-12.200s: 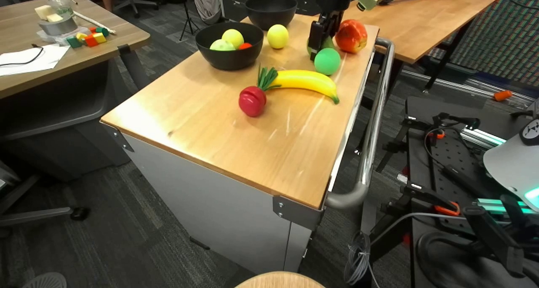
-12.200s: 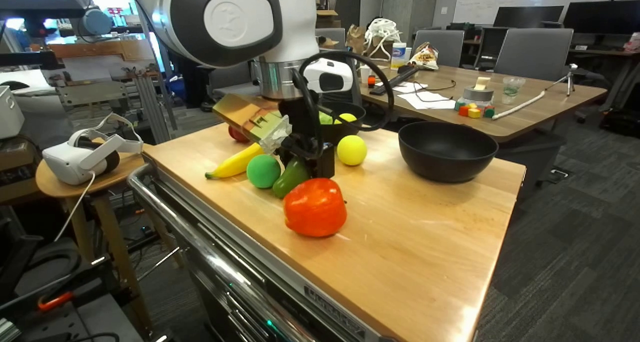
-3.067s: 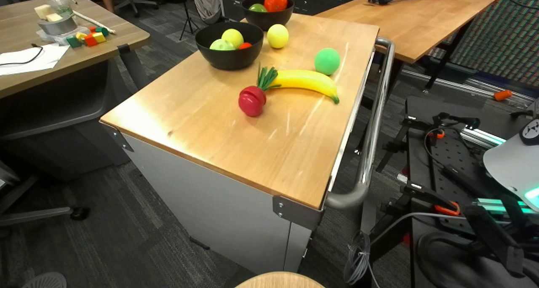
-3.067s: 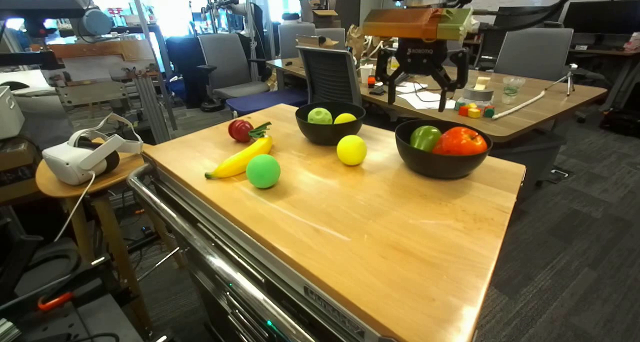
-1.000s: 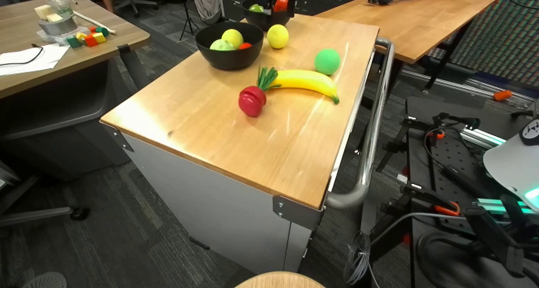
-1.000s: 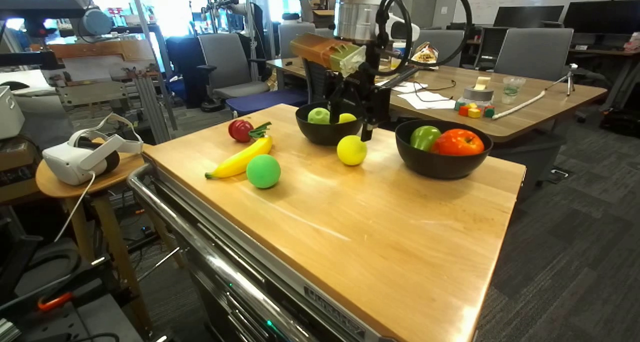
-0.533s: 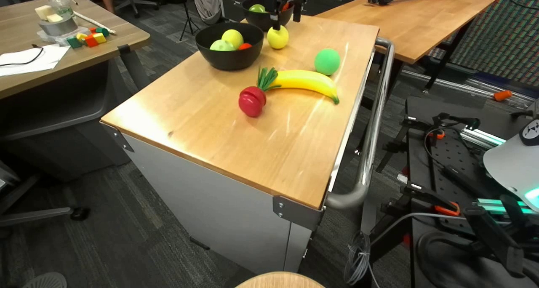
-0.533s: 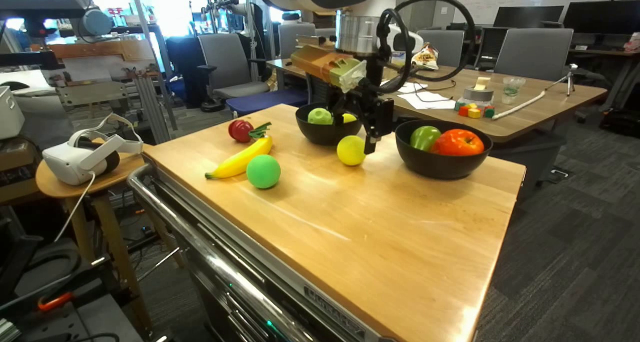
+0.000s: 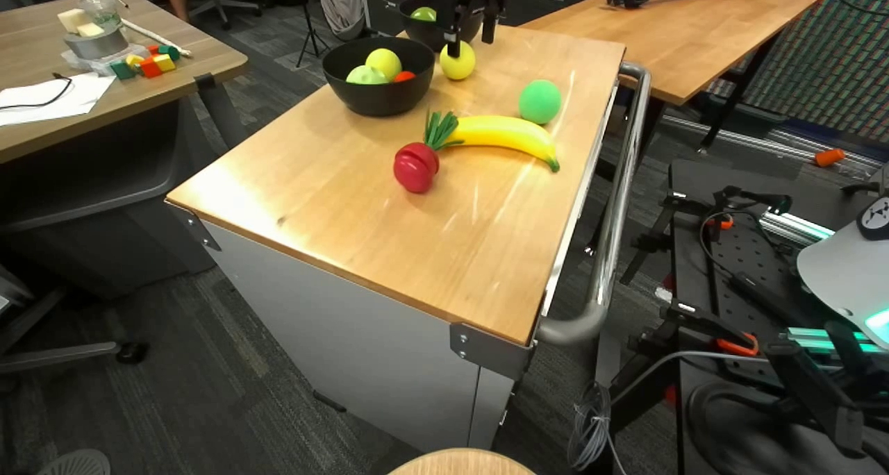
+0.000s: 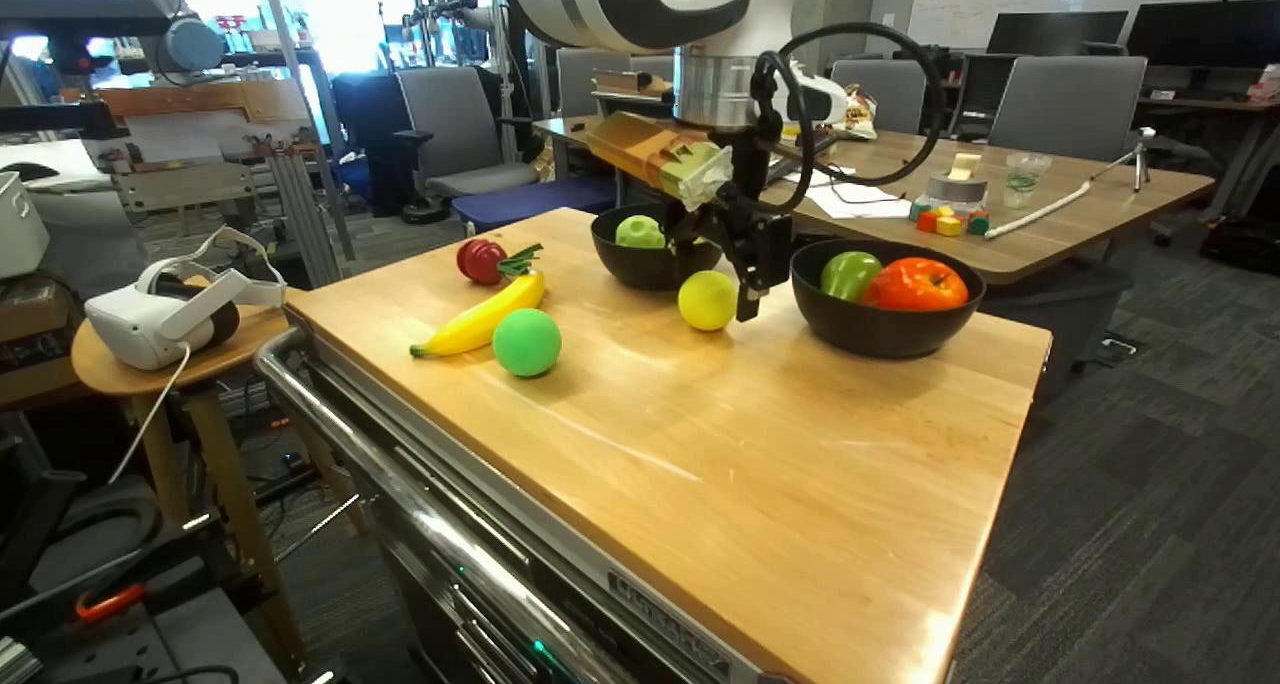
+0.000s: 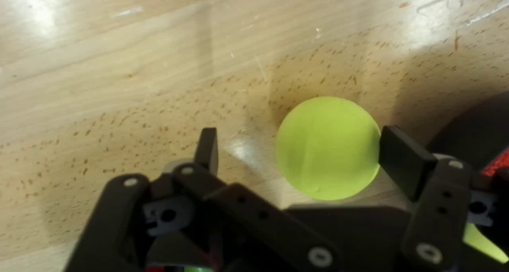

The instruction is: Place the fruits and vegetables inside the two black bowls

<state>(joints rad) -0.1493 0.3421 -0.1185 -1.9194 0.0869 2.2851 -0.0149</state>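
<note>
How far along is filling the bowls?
Done: a light-green piece, yellow piece and red piece are in one black bowl, a green piece and reddish piece in the other bowl. Under way: the open gripper straddles a yellow ball, not yet gripped: the wrist view shows a gap on one side. Left: that ball, a green ball, banana and leafy red piece on the wooden top.

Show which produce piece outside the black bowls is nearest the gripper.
The round yellow ball, between the open gripper's jaws in the wrist view; the green ball, curved yellow banana and leafy red piece lie farther off.
</note>
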